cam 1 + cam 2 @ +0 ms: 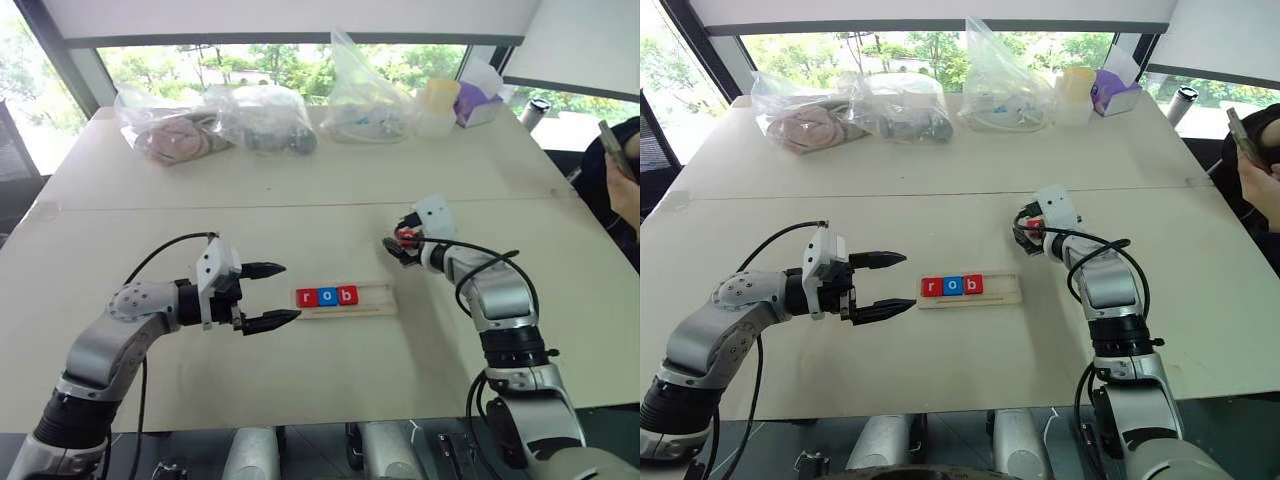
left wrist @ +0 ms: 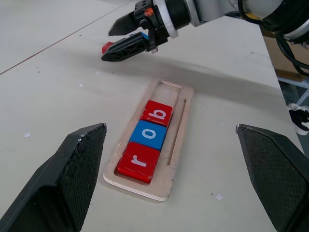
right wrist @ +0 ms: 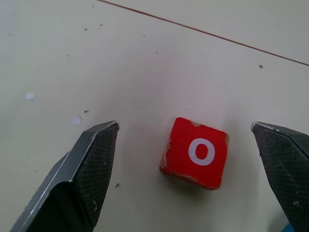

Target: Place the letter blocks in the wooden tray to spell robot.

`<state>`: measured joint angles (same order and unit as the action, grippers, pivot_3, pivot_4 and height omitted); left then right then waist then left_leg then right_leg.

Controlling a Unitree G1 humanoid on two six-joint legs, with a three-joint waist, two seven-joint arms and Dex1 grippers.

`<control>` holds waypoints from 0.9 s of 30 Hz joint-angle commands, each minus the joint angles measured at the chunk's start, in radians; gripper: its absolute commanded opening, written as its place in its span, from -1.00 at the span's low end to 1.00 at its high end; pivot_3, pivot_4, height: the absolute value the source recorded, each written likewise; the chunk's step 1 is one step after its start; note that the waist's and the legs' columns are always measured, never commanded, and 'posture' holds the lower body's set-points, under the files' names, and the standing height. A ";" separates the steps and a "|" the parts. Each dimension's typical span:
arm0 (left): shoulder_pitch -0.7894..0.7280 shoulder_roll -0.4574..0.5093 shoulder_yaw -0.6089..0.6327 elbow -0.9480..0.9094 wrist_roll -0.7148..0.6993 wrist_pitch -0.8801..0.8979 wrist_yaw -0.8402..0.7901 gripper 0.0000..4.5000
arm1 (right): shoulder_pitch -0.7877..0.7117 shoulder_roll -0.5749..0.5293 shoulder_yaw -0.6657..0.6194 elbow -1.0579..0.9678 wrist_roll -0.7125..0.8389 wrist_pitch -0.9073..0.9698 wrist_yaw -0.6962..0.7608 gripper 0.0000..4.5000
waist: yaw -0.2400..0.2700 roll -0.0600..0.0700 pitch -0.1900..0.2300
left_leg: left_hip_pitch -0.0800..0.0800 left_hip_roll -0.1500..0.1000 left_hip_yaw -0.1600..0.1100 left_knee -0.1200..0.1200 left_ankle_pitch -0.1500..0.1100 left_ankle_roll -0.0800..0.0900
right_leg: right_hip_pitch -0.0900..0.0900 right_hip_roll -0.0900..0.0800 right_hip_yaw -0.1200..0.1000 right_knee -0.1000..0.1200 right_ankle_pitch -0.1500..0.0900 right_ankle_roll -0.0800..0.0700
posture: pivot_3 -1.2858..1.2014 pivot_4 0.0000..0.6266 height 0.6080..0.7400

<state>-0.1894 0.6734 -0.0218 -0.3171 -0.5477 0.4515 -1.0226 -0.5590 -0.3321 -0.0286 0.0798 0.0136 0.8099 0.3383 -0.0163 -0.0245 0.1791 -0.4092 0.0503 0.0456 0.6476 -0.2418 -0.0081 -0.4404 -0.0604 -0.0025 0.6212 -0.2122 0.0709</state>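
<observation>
The wooden tray (image 1: pixel 376 297) lies in the middle of the table. Three letter blocks fill its left part: a red r (image 1: pixel 307 297), a blue o (image 1: pixel 327 296) and a red b (image 1: pixel 347 295). Its right part is bare. My left gripper (image 1: pixel 290 292) hangs open just left of the tray, pointing at it. Right of and beyond the tray, my right gripper (image 3: pixel 186 126) is open over a loose red o block (image 3: pixel 195 153), which lies flat on the table between its fingers, untouched. The corner of a blue block (image 3: pixel 291 226) shows beside it.
Clear plastic bags (image 1: pixel 215 125) of items, a yellow-lidded container (image 1: pixel 437 105) and a purple box (image 1: pixel 478 100) line the table's far edge. A person's hand with a phone (image 1: pixel 618 160) is at the far right. A seam (image 1: pixel 200 207) crosses the table.
</observation>
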 commanded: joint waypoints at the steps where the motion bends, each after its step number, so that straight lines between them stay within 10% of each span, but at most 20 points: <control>1: -0.011 0.000 0.004 -0.008 0.005 -0.020 -0.008 1.00 | -0.013 0.022 -0.031 -0.029 0.004 0.035 -0.062 0.98 | 0.000 0.000 0.000 | 0.000 0.000 0.000 0.000 0.000 0.000 | 0.000 0.000 0.000 0.000 0.000 0.000 | 0.03 -0.52 1.00; 8: -0.014 -0.007 0.004 -0.002 0.015 -0.024 -0.005 1.00 | -0.028 0.071 -0.088 0.015 0.049 0.113 -0.117 0.98 | 0.000 0.000 0.000 | 0.000 0.000 0.000 0.000 0.000 0.000 | 0.000 0.000 0.000 0.000 0.000 0.000 | 0.03 -0.52 1.00; 15: -0.018 -0.018 0.001 0.007 0.025 -0.030 0.001 1.00 | -0.032 0.094 -0.137 -0.029 0.093 0.204 -0.158 -0.49 | 0.001 0.000 0.000 | 0.000 0.000 0.000 0.000 0.000 0.000 | 0.000 0.000 0.000 0.000 0.000 0.000 | 0.03 -0.52 1.00; 27: -0.047 -0.042 -0.011 0.023 0.033 -0.015 -0.002 1.00 | 0.325 0.073 -0.190 -0.679 0.149 0.631 -0.181 -0.48 | 0.004 0.000 -0.001 | -0.001 0.000 -0.001 -0.002 0.000 0.000 | 0.000 0.000 0.000 -0.002 -0.001 0.002 | 0.03 -0.52 1.00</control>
<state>-0.2321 0.6295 -0.0316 -0.2723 -0.5104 0.4445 -1.0222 -0.2712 -0.2586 -0.2000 -0.5103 0.1513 1.3624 0.1635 -0.0118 -0.0244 0.1785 -0.4100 0.0502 0.0441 0.6454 -0.2420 -0.0079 -0.4401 -0.0605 -0.0027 0.6197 -0.2136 0.0726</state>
